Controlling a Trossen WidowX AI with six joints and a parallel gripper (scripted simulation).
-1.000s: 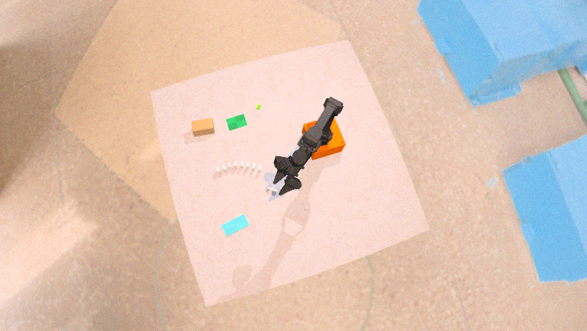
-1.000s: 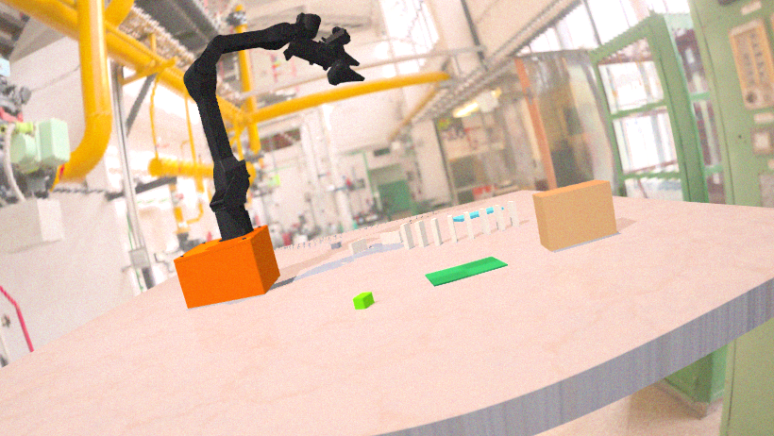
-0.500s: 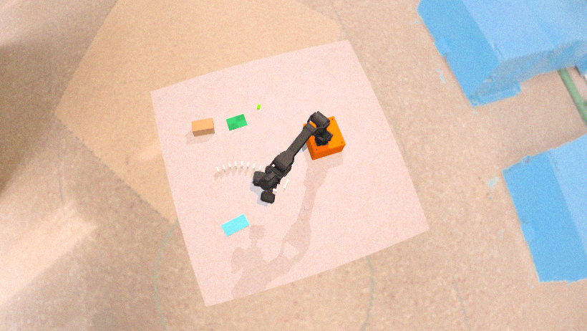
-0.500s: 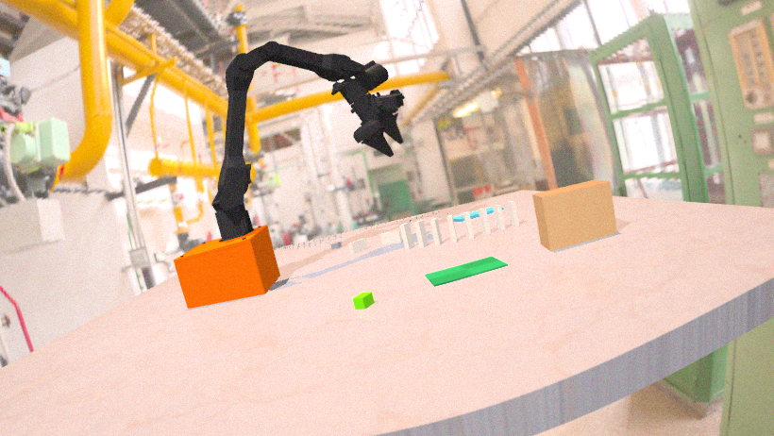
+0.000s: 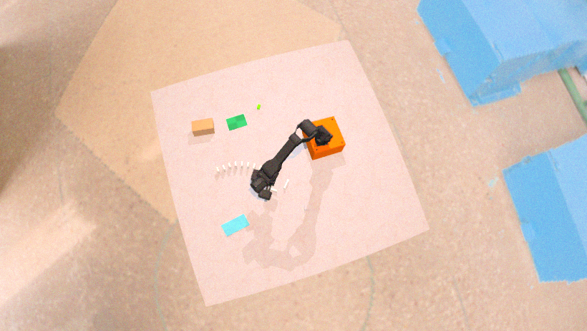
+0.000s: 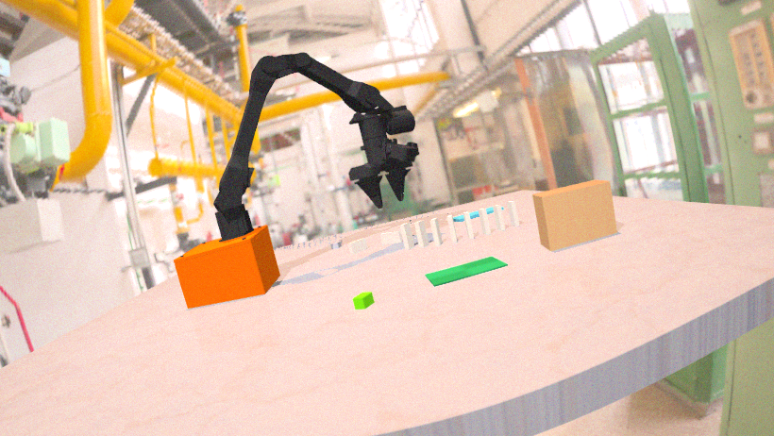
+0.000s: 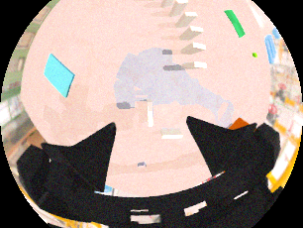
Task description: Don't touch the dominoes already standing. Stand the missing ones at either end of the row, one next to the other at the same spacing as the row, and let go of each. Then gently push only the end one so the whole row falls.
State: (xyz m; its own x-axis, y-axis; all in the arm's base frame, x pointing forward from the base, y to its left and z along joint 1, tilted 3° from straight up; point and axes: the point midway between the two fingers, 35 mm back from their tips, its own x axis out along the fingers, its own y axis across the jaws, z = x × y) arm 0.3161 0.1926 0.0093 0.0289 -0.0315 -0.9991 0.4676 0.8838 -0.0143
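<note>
Several white dominoes stand upright in a curved row; one standing domino shows at the far end [image 5: 217, 169] [image 6: 513, 213], and the one at the end nearer the gripper [image 6: 406, 236] [image 7: 199, 64] also stands. A loose domino [image 5: 273, 190] [image 6: 390, 236] [image 7: 150, 114] lies flat near that end, partly hidden by the arm in the top view. Another loose domino [image 5: 285, 184] [image 6: 358, 245] [image 7: 171, 134] lies flat, nearer the base, at an angle to the first. My gripper [image 6: 390, 203] [image 7: 151, 121] is open and empty, pointing down, well above the loose dominoes.
An orange base block [image 5: 328, 150] [image 6: 227, 276] carries the arm. A tan box [image 5: 202, 126] [image 6: 577, 216], a flat green piece [image 5: 236, 122] [image 6: 466, 270] and a lime cube [image 5: 258, 107] [image 6: 363, 300] lie beyond the row. A cyan piece [image 5: 235, 224] [image 7: 59, 75] and small grey cube [image 7: 142, 164] are on the other side.
</note>
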